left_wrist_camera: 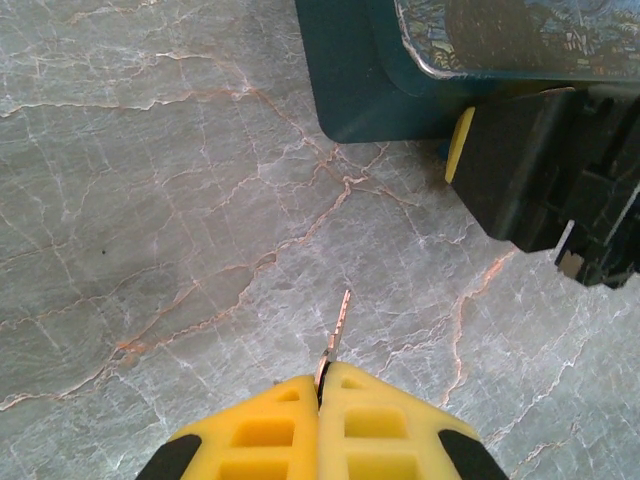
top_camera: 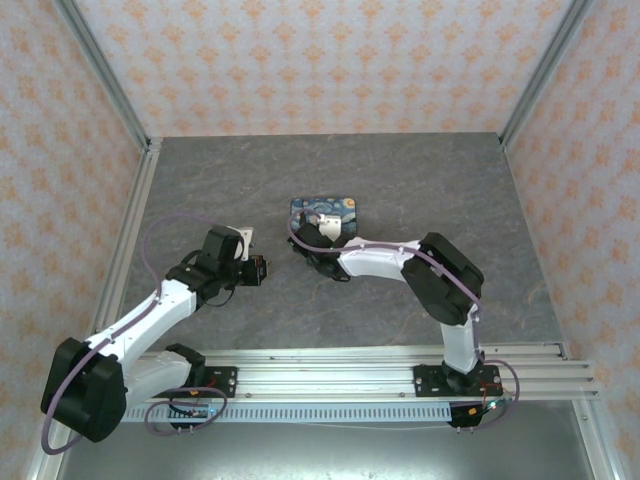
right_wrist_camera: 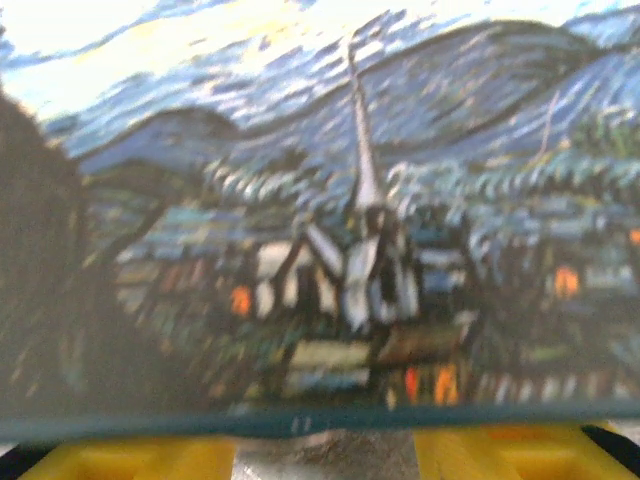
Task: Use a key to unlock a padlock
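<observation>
The left arm (top_camera: 150,315) and right arm (top_camera: 375,260) have white links, bulky black joints and lilac cables (top_camera: 185,216). The left gripper's (left_wrist_camera: 322,380) yellow fingers (left_wrist_camera: 385,430) show moulded rectangular pockets, with black corners at five and seven o'clock.

blurry starry-night tin (right_wrist_camera: 330,230) just beyond the right pincer's (right_wrist_camera: 325,455) yellow fingertips (right_wrist_camera: 130,462), apparently a little apart

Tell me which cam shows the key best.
Left wrist: the key juts from the shut left gripper, its thin blade clear against the grey table. Top external: too small to make out at that gripper. Right wrist: faces the painted tin instead.
</observation>
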You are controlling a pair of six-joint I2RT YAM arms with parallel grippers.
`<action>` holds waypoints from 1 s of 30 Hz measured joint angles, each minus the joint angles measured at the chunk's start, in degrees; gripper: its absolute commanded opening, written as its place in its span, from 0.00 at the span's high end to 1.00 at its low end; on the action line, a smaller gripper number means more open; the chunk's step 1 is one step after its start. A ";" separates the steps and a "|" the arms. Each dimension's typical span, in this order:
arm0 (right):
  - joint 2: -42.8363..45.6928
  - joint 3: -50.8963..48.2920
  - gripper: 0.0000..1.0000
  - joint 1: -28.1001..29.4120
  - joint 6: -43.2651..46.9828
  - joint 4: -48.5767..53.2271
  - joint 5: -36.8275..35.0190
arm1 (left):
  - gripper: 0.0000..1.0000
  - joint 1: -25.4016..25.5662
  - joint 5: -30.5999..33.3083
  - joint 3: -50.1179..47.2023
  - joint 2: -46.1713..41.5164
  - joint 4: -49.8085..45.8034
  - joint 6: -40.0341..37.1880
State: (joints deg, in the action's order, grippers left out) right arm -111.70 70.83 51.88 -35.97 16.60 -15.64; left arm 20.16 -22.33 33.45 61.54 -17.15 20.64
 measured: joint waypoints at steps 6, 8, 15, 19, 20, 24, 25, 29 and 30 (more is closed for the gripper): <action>-1.38 1.66 0.56 -1.07 0.50 0.04 0.63 | 1.00 0.00 0.00 -0.17 0.76 0.63 -0.22; -1.97 2.43 0.57 -1.09 0.87 0.04 0.68 | 1.00 0.00 0.00 -0.20 0.87 0.96 -0.22; -2.80 3.69 0.66 -1.22 2.40 0.07 1.05 | 1.00 0.00 0.02 -0.20 1.38 1.53 -0.46; -3.23 4.09 0.64 -1.57 2.78 0.09 1.11 | 1.00 0.00 -0.02 -0.35 1.42 1.62 -1.25; -3.28 4.09 0.63 -1.70 2.84 0.09 1.27 | 1.00 0.00 -0.04 -0.61 1.40 1.81 -1.31; -3.50 4.31 0.60 -2.05 3.17 0.13 1.79 | 1.00 0.00 -0.20 -1.79 1.05 1.95 -1.38; -3.65 4.48 0.60 -2.12 3.19 0.24 1.92 | 1.00 0.00 -0.20 -1.95 0.81 1.95 -1.49; -4.72 5.42 0.60 -2.23 3.21 0.48 2.14 | 1.00 0.00 -0.20 -2.08 -1.01 1.95 -1.70; -4.98 5.57 0.60 -2.21 3.21 0.52 2.14 | 1.00 0.00 -0.20 -2.08 -1.44 1.95 -1.70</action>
State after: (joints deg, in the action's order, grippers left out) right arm -116.68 76.40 49.67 -32.75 17.12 -13.50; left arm 20.16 -22.52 31.38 60.10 -15.20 18.94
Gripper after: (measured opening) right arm 0.398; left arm 0.048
